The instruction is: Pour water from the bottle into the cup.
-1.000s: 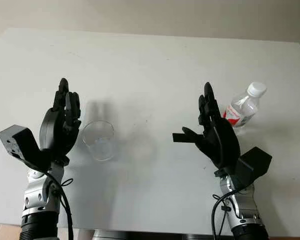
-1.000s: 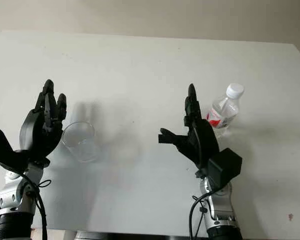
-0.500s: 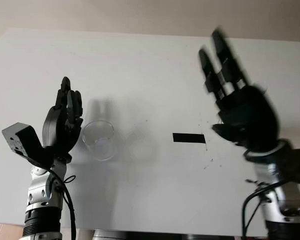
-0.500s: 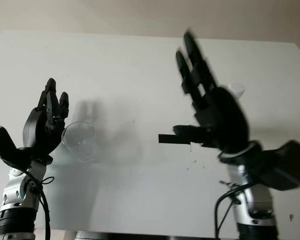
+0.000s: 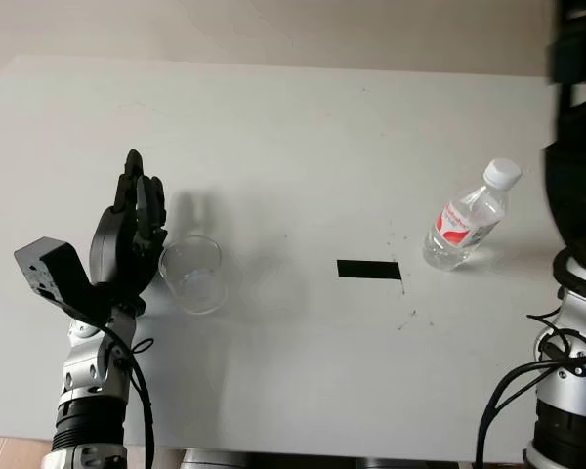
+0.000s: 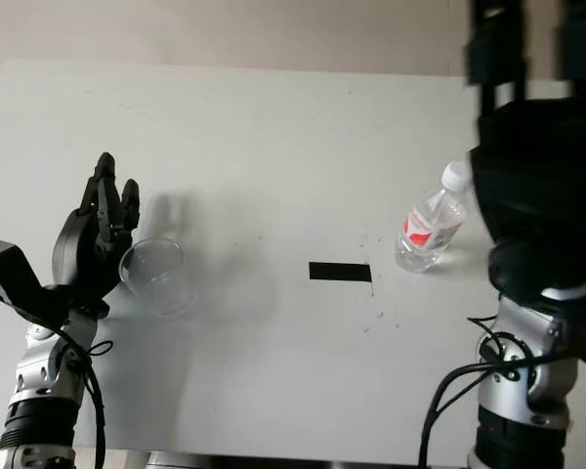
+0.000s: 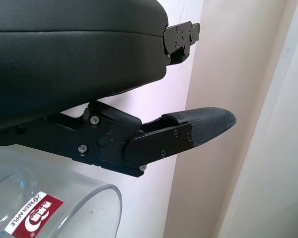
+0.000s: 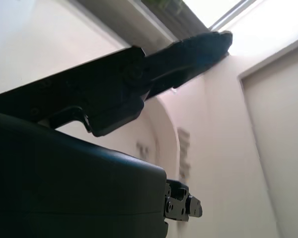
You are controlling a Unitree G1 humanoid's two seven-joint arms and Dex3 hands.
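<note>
Task barely beginning: bottle (image 5: 466, 217) capped, standing untouched on tabletop (image 5: 303, 127). Left hand (image 5: 127, 239) released beside empty cup (image 5: 193, 274). Right hand (image 6: 527, 186) raised high; finger state unclear.

Bare indoor test room, plain white table (image 5: 293, 117) with a black tape mark (image 5: 368, 270), cream wall (image 5: 273, 29) behind

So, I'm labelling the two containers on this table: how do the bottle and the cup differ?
The bottle is closed by a white cap and carries a red label; the cup is open-topped, and its red label shows in the left wrist view. The bottle is taller and narrower; the cup is shorter and wider. The bottle stands to the right, the cup beside the open left hand. Both are clear and upright.
</note>
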